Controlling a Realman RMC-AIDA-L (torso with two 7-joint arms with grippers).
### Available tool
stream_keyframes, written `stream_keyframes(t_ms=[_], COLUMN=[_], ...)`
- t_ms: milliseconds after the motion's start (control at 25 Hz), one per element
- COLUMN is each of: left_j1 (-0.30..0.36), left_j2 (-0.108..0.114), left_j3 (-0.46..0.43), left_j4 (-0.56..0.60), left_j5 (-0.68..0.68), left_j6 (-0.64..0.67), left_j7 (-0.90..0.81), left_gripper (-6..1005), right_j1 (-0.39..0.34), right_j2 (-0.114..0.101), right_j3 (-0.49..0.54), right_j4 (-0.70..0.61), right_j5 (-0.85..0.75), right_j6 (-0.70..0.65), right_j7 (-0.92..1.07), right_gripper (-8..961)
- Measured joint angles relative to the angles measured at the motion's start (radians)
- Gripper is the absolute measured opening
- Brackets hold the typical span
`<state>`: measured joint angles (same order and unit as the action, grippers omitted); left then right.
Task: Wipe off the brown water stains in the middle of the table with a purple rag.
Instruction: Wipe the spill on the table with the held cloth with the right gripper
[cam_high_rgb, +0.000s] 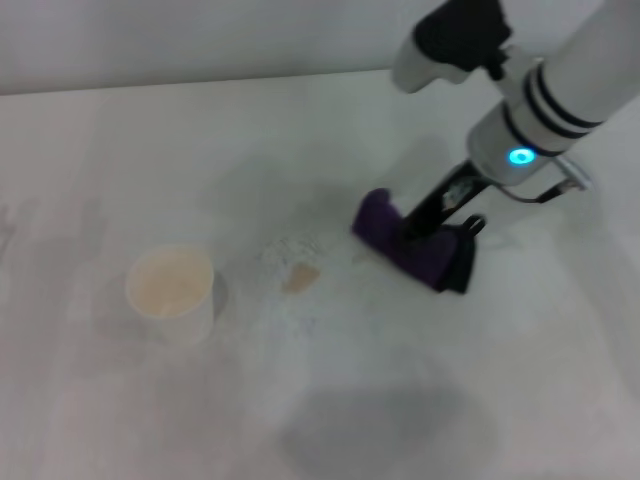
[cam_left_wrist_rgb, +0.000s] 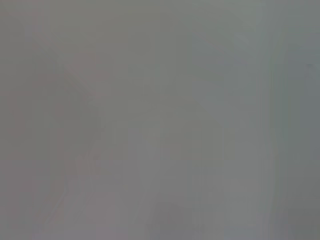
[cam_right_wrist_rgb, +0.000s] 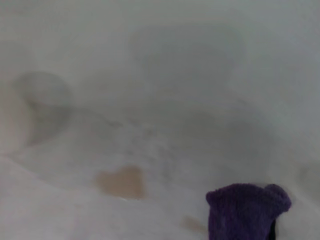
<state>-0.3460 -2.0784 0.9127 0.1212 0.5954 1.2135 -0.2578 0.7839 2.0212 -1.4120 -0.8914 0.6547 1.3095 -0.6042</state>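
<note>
The brown water stains are a small tan blotch in the middle of the table; the right wrist view shows the blotch too. The purple rag, dark with a black edge, lies bunched on the table just right of the blotch. My right gripper comes down from the upper right, its black fingers sunk into the rag's top and shut on it. In the right wrist view the rag shows near the blotch. The left gripper is out of view.
A white paper cup with tan liquid stands left of the blotch. A fainter tan spot lies between the blotch and the rag. The left wrist view shows only a plain grey surface.
</note>
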Motion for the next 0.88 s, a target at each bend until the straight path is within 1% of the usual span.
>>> stream_keyframes(t_ms=[200, 240, 280, 320, 360, 400, 440, 480, 680, 840, 880], left_j1=[0.008, 0.008, 0.015, 0.016, 0.019, 0.021, 0.024, 0.027, 0.041, 0.042, 0.043], left_j2=[0.000, 0.000, 0.000, 0.000, 0.000, 0.000, 0.000, 0.000, -0.001, -0.002, -0.002], left_j3=[0.000, 0.000, 0.000, 0.000, 0.000, 0.000, 0.000, 0.000, 0.000, 0.003, 0.003], left_j4=[0.000, 0.000, 0.000, 0.000, 0.000, 0.000, 0.000, 0.000, 0.000, 0.000, -0.001], left_j5=[0.002, 0.002, 0.002, 0.002, 0.003, 0.003, 0.003, 0.003, 0.003, 0.003, 0.003], left_j6=[0.000, 0.000, 0.002, 0.003, 0.007, 0.011, 0.014, 0.016, 0.034, 0.037, 0.037], left_j7=[0.000, 0.000, 0.000, 0.000, 0.000, 0.000, 0.001, 0.002, 0.023, 0.025, 0.025], left_gripper=[878, 878, 878, 878, 878, 878, 877, 877, 877, 877, 877], right_j1=[0.045, 0.056, 0.056, 0.086, 0.086, 0.105, 0.105, 0.121, 0.156, 0.192, 0.201], right_j2=[0.006, 0.006, 0.006, 0.007, 0.007, 0.007, 0.007, 0.007, 0.007, 0.007, 0.007], right_j3=[-0.139, -0.180, -0.180, -0.293, -0.293, -0.356, -0.356, -0.405, -0.525, -0.628, -0.637], right_j4=[0.005, 0.008, 0.008, 0.010, 0.010, 0.011, 0.011, 0.011, 0.014, 0.053, 0.071], right_j5=[0.115, 0.136, 0.136, 0.184, 0.184, 0.219, 0.219, 0.260, 0.365, 0.389, 0.388], right_j6=[-0.020, -0.031, -0.031, -0.058, -0.058, -0.069, -0.069, -0.073, -0.089, -0.140, -0.155], right_j7=[0.016, 0.028, 0.028, 0.065, 0.065, 0.085, 0.085, 0.093, 0.100, 0.153, 0.165], right_gripper=[89, 89, 89, 89, 89, 90, 90, 90, 90, 89, 89])
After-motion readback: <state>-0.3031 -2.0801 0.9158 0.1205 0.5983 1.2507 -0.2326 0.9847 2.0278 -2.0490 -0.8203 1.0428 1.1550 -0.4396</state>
